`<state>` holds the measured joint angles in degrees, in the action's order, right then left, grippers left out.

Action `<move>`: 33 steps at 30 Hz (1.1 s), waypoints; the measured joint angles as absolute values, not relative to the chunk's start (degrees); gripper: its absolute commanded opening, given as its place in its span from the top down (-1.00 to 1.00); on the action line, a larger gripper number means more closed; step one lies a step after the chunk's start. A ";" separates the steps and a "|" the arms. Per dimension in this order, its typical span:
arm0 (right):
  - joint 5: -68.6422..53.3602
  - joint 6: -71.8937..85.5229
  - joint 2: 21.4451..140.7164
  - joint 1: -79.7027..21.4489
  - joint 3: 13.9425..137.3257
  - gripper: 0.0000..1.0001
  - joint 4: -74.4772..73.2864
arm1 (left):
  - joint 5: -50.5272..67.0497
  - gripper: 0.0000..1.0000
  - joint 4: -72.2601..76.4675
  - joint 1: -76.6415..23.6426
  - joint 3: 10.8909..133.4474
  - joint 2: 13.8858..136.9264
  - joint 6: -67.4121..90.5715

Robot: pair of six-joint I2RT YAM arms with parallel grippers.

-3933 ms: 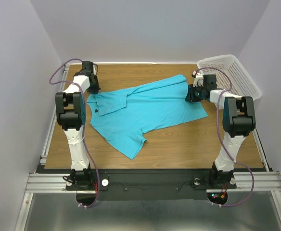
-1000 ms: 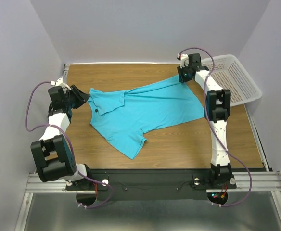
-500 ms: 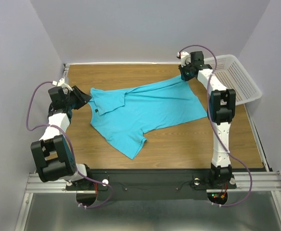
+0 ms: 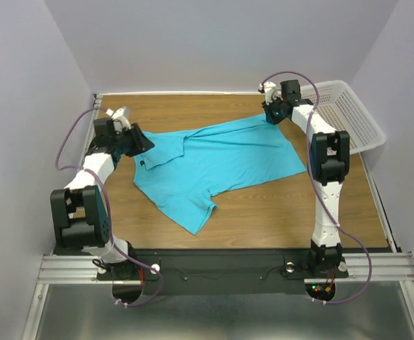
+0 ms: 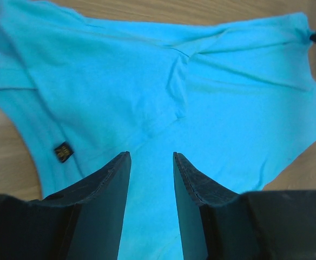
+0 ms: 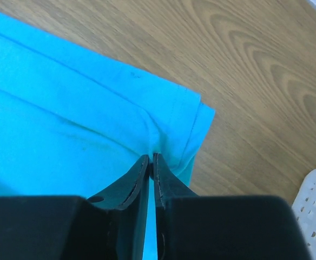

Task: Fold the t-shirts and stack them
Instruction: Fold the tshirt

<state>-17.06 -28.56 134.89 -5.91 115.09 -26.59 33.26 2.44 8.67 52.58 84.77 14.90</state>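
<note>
One t-shirt (image 4: 214, 163) flat: right gripper (image 6: 151, 158) pinches its corner, left gripper (image 5: 151, 162) parted, empty, should pinch the shoulder edge before lifting.

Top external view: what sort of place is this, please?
Probably a robot lab cell, not a home: a wooden table boxed in by plain pale walls, a left arm and a right arm mounted on a metal frame, and one turquoise t-shirt near a white basket.
</note>
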 measured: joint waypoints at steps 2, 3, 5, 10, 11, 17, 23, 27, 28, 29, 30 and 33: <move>-17.58 -28.93 134.50 -5.91 114.58 0.62 -26.55 | 30.81 0.03 0.34 4.10 56.80 87.13 12.86; -17.56 -28.86 134.47 -5.91 114.58 0.58 -26.39 | 29.36 0.03 -0.47 2.02 58.96 88.29 12.12; -17.39 -28.80 134.43 -5.91 114.72 0.57 -26.24 | 26.63 0.03 -1.34 -1.52 62.39 90.26 11.11; -16.93 -28.05 134.43 -5.91 115.39 0.77 -26.11 | 19.86 0.03 -3.11 -7.18 68.16 94.96 10.11; -16.88 -28.01 134.43 -5.91 115.46 0.80 -26.06 | 18.83 0.03 -3.22 -7.88 68.71 95.79 10.09; -16.99 -29.82 134.04 -5.39 114.54 0.94 -25.69 | 12.78 0.03 -5.04 -11.77 69.58 100.55 10.11; -18.61 -33.36 131.70 -3.79 111.87 0.99 -25.41 | 8.23 0.03 -6.66 -15.09 71.57 104.99 10.31; -19.99 -34.61 130.17 -3.16 111.00 0.99 -25.30 | 6.28 0.05 -7.11 -17.02 73.12 106.94 10.68; -20.27 -34.74 129.97 -3.14 110.91 0.99 -25.28 | 5.67 0.05 -7.09 -17.37 73.58 107.50 10.81; -20.64 -34.76 129.86 -3.09 110.89 0.99 -25.28 | 5.10 0.05 -7.25 -17.76 74.08 108.07 10.90; -20.88 -34.79 129.84 -3.09 110.89 0.99 -25.23 | 4.51 0.05 -7.42 -18.02 74.59 108.55 10.98; -21.56 -34.76 129.84 -3.09 110.74 0.99 -25.28 | 2.33 0.08 -7.75 -18.81 76.79 110.74 11.20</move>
